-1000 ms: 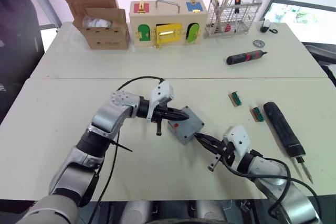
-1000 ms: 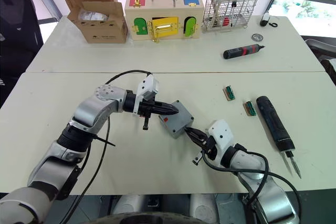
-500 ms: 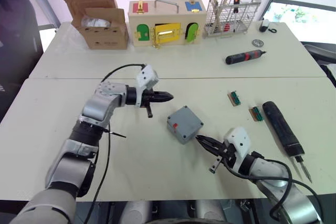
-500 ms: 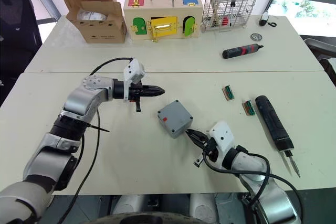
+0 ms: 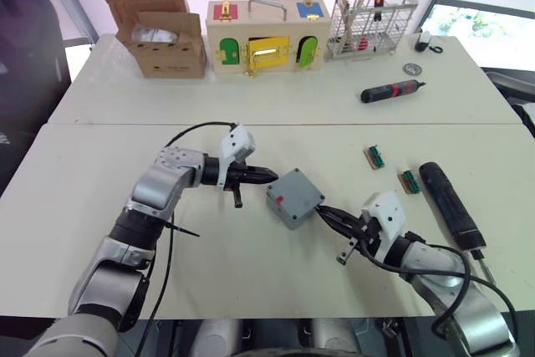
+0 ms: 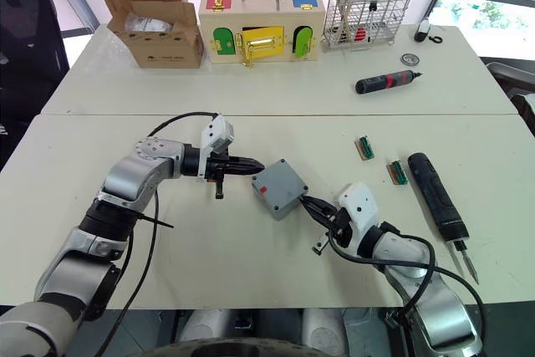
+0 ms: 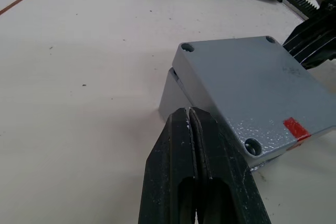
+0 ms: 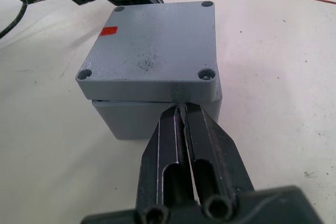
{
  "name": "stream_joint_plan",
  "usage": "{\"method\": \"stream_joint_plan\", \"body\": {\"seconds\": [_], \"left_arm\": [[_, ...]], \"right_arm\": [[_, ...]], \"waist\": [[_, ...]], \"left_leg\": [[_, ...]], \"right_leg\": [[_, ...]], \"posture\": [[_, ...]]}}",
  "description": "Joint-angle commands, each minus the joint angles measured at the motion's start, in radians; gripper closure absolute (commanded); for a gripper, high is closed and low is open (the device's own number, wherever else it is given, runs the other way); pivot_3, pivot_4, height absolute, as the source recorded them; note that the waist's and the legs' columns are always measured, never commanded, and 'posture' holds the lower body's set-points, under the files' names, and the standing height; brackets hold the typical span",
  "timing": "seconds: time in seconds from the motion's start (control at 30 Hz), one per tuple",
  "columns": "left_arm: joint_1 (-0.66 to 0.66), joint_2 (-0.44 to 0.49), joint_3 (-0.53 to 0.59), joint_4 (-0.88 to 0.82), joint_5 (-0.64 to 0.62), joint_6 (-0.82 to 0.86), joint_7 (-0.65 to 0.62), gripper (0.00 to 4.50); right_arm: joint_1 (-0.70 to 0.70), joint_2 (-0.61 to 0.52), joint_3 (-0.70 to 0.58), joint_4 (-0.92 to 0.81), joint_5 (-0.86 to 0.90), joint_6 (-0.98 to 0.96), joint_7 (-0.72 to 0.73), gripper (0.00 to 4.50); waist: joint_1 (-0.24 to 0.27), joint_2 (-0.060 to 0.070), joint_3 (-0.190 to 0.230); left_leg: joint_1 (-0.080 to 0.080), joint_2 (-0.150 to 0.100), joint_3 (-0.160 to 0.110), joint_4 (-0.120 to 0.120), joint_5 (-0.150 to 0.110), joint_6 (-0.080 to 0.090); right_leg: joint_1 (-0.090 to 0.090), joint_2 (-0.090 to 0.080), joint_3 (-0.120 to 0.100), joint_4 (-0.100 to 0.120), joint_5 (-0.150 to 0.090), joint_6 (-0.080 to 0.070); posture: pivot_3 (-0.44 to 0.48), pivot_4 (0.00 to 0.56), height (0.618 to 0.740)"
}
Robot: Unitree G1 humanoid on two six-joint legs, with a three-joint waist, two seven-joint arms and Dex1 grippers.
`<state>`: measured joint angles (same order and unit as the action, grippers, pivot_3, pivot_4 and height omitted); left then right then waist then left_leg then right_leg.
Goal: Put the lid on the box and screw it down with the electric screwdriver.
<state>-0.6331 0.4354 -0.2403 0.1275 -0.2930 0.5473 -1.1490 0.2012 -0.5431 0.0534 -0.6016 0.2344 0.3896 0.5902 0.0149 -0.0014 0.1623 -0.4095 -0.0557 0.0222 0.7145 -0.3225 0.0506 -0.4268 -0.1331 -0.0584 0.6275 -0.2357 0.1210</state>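
Lid (image 8: 152, 51) sits on box (image 5: 294, 198) mid-table, slightly skewed, overhanging one side. Both my grippers pinched closed, empty: left gripper (image 5: 266, 175) and right gripper (image 5: 324, 212) flank the box, tips at its walls. Step in hand looks like squaring the lid; next, fetch electric screwdriver (image 5: 449, 203), lying well right. Cream table (image 5: 75, 198), window behind.

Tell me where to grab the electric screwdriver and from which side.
Grip the electric screwdriver around its thick black body, near the middle, coming down from above with the right gripper, fingers across its width. It lies flat on the table with its thin bit toward the robot, so the bit end offers little to hold.
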Motion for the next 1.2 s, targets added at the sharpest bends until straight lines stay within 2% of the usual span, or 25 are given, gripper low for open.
{"method": "stream_joint_plan", "body": {"seconds": [0.03, 0.4, 0.63, 0.83, 1.0, 1.2], "left_arm": [[0.008, 0.021, 0.007, -0.055, -0.017, 0.012, -0.011, 4.5], [0.012, 0.022, 0.01, -0.06, -0.013, 0.016, 0.006, 4.5], [-0.015, 0.009, 0.008, 0.049, 0.038, -0.067, 0.046, 4.5], [-0.02, -0.013, -0.035, 0.111, 0.074, -0.125, 0.018, 4.5], [-0.015, -0.018, -0.05, 0.097, 0.076, -0.116, 0.0, 4.5], [0.035, 0.016, -0.071, 0.011, 0.068, -0.076, -0.027, 4.5]], "right_arm": [[-0.017, 0.002, -0.008, -0.033, 0.015, -0.004, 0.001, 4.4], [-0.017, 0.002, -0.003, -0.031, 0.015, -0.003, 0.007, 4.4], [0.041, -0.015, -0.041, -0.044, 0.036, -0.009, 0.028, 4.4], [0.038, -0.021, -0.019, -0.022, 0.027, -0.006, 0.037, 4.4], [-0.006, -0.023, 0.024, 0.024, 0.005, 0.007, 0.039, 4.4], [-0.061, -0.028, 0.043, 0.074, -0.003, 0.012, 0.052, 4.4]], "waist": [[-0.001, 0.0, 0.0], [0.0, 0.0, 0.0], [0.001, 0.0, 0.0], [0.001, 0.0, 0.0], [0.0, 0.0, 0.0], [-0.001, 0.0, 0.0]], "left_leg": [[0.0, 0.0, 0.0, 0.0, 0.0, 0.0], [0.0, 0.0, 0.0, 0.0, 0.0, 0.0], [0.0, 0.0, 0.0, 0.001, 0.0, 0.0], [0.0, 0.0, 0.0, 0.001, 0.0, 0.0], [0.0, 0.0, 0.0, 0.001, 0.0, 0.0], [0.0, 0.0, 0.0, 0.001, 0.0, 0.0]], "right_leg": [[0.0, 0.0, 0.0, 0.0, 0.0, 0.0], [0.0, 0.0, 0.0, 0.001, 0.0, 0.0], [0.0, 0.0, 0.0, 0.002, 0.0, 0.0], [0.0, 0.0, 0.0, 0.002, 0.0, 0.0], [0.0, 0.0, 0.0, 0.002, 0.0, 0.0], [-0.001, 0.0, 0.0, 0.002, 0.0, 0.0]], "posture": [[0.0, 0.15, 0.694], [0.0, 0.15, 0.694], [0.0, 0.15, 0.694], [0.0, 0.15, 0.694], [0.0, 0.15, 0.694], [0.0, 0.15, 0.694]]}}
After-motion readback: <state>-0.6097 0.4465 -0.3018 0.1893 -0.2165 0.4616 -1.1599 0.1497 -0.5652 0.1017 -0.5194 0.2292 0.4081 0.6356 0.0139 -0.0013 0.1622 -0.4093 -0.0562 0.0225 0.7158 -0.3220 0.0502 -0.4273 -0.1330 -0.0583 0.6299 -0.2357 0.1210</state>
